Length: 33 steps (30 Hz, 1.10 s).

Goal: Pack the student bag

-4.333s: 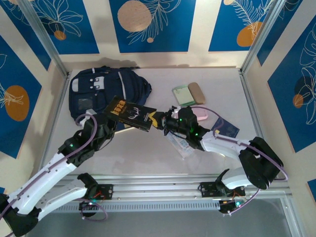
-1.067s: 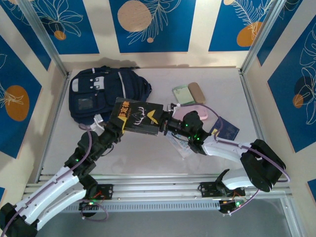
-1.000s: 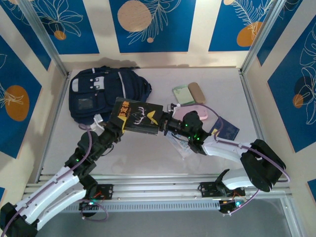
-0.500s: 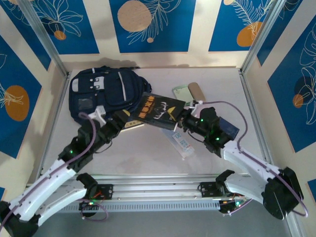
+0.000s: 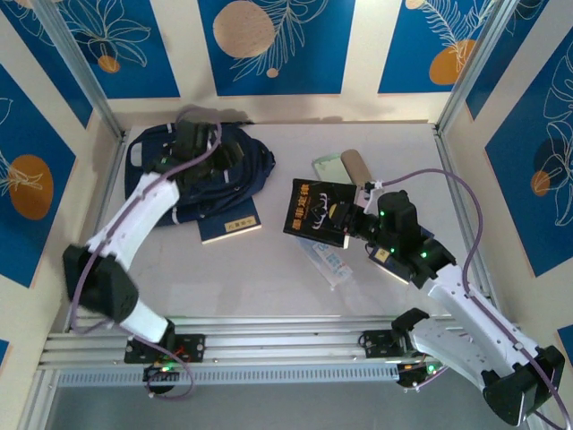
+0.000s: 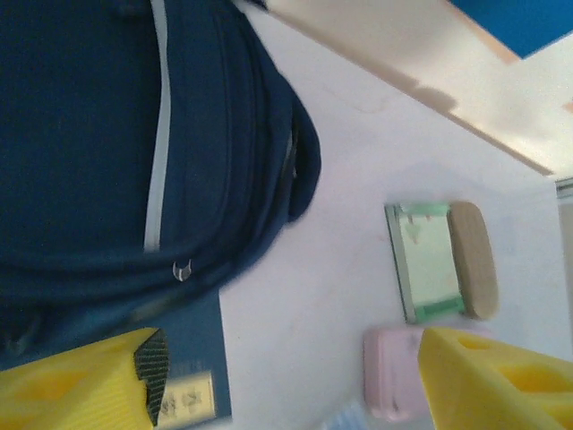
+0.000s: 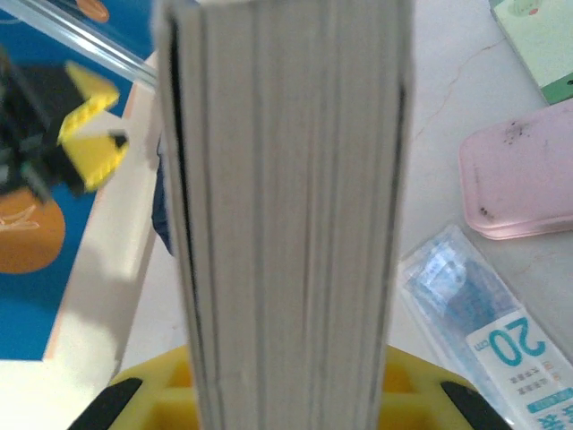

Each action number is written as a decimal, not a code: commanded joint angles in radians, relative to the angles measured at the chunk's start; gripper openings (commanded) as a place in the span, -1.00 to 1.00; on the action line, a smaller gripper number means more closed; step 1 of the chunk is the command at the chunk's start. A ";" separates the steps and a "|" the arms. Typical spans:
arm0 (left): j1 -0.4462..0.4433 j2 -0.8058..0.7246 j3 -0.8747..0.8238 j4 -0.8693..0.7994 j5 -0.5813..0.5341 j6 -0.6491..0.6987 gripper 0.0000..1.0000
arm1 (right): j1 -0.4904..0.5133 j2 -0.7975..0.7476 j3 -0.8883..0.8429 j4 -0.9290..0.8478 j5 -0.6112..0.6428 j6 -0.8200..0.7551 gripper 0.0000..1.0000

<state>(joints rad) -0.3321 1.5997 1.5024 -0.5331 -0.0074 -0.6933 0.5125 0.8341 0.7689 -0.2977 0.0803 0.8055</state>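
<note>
Student bag [image 5: 246, 170] lies flat at far-left back of table [image 5: 269, 278]; left gripper over it, right gripper holding a book.
Left gripper [image 6: 291, 345]: yellow fingers [image 6: 81, 381] spread wide, nothing between them, hanging above bag's edge. Right gripper [image 5: 347, 219]: clamped on black book [image 5: 313, 208], held off the table mid-right, page edges toward the wrist camera. Book cover has gold lettering and an emblem, too small to read. Clear packet [image 7: 488, 313] just below the book reads "20" in blue. Blue notebook [image 5: 230, 222] has a pale label, text unreadable, and sits tucked against bag's near edge. Pink case [image 7: 524, 175] beside the packet; green case [image 6: 430, 260] and tan case [image 6: 474, 255] touching side by side farther back. Bag: navy fabric, thin light stripe [image 6: 159, 134], curved zip seams, small metal zipper pull [image 6: 183, 269].
</note>
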 commanded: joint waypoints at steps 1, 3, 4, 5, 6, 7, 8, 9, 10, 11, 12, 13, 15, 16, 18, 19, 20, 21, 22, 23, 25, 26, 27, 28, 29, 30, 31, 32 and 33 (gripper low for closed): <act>0.064 0.186 0.216 -0.157 0.031 0.191 0.43 | -0.012 -0.022 0.027 0.039 -0.037 -0.091 -1.00; 0.099 0.310 0.358 -0.225 0.056 0.227 0.38 | -0.020 -0.026 0.027 0.044 -0.020 -0.091 -1.00; 0.111 0.358 0.417 -0.260 0.058 0.231 0.38 | -0.024 -0.027 0.025 0.054 -0.016 -0.091 -1.00; 0.125 0.411 0.481 -0.289 0.060 0.241 0.38 | -0.030 -0.029 0.023 0.064 -0.017 -0.096 -1.00; 0.138 0.455 0.526 -0.305 0.066 0.245 0.38 | -0.036 -0.027 0.024 0.074 -0.017 -0.098 -1.00; 0.147 0.483 0.550 -0.304 0.084 0.248 0.38 | -0.041 -0.025 0.026 0.080 -0.019 -0.101 -1.00; 0.157 0.511 0.565 -0.293 0.110 0.250 0.38 | -0.048 -0.021 0.031 0.082 -0.020 -0.103 -1.00; 0.166 0.529 0.571 -0.282 0.130 0.248 0.35 | -0.056 -0.013 0.037 0.081 -0.020 -0.107 -1.00; 0.175 0.546 0.574 -0.268 0.153 0.244 0.32 | -0.065 -0.009 0.043 0.081 -0.019 -0.109 -1.00; 0.181 0.560 0.574 -0.254 0.174 0.243 0.27 | -0.072 -0.002 0.048 0.081 -0.020 -0.112 -1.00; 0.185 0.573 0.574 -0.241 0.188 0.239 0.25 | -0.081 0.003 0.049 0.081 -0.022 -0.112 -1.00; 0.189 0.583 0.574 -0.226 0.209 0.231 0.25 | -0.092 0.010 0.047 0.085 -0.026 -0.109 -1.00; 0.189 0.609 0.577 -0.195 0.259 0.224 0.23 | -0.110 0.024 0.037 0.102 -0.046 -0.099 -1.00; 0.189 0.619 0.579 -0.185 0.279 0.217 0.21 | -0.118 0.034 0.034 0.107 -0.053 -0.095 -1.00; 0.189 0.640 0.587 -0.166 0.299 0.199 0.15 | -0.134 0.057 0.029 0.108 -0.068 -0.076 -1.00; 0.189 0.650 0.588 -0.159 0.307 0.195 0.11 | -0.146 0.067 0.028 0.106 -0.076 -0.062 -1.00; 0.189 0.663 0.590 -0.151 0.311 0.191 0.09 | -0.157 0.072 0.026 0.106 -0.085 -0.052 -1.00; 0.189 0.674 0.590 -0.144 0.314 0.187 0.07 | -0.176 0.076 0.020 0.112 -0.106 -0.036 -1.00; 0.190 0.685 0.594 -0.141 0.322 0.187 0.05 | -0.189 0.077 0.017 0.118 -0.121 -0.028 -1.00; 0.189 0.698 0.602 -0.137 0.330 0.188 0.01 | -0.200 0.078 0.012 0.124 -0.133 -0.020 -1.00; 0.189 0.720 0.615 -0.125 0.351 0.189 -0.02 | -0.214 0.079 0.010 0.123 -0.142 -0.014 -1.00; 0.189 0.728 0.616 -0.114 0.360 0.192 -0.03 | -0.218 0.079 0.009 0.116 -0.143 -0.018 -1.00; 0.189 0.740 0.622 -0.113 0.365 0.196 -0.02 | -0.222 0.079 0.012 0.109 -0.142 -0.020 -1.00; 0.188 0.750 0.628 -0.118 0.366 0.200 -0.02 | -0.224 0.077 0.013 0.104 -0.142 -0.020 -1.00; 0.188 0.760 0.637 -0.125 0.360 0.205 -0.01 | -0.226 0.073 0.015 0.099 -0.143 -0.021 -1.00; 0.188 0.769 0.646 -0.133 0.353 0.210 -0.02 | -0.227 0.069 0.015 0.097 -0.142 -0.021 -1.00; 0.188 0.777 0.650 -0.135 0.352 0.214 -0.02 | -0.228 0.066 0.014 0.097 -0.143 -0.021 -1.00; 0.188 0.784 0.655 -0.140 0.351 0.220 -0.02 | -0.228 0.063 0.013 0.096 -0.143 -0.020 -1.00; 0.188 0.792 0.661 -0.145 0.348 0.223 -0.02 | -0.228 0.061 0.011 0.095 -0.140 -0.021 -1.00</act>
<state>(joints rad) -0.1459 2.3623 2.1189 -0.6685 0.3183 -0.4942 0.2890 0.9260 0.7685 -0.2676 -0.0284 0.7700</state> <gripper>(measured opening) 0.492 0.172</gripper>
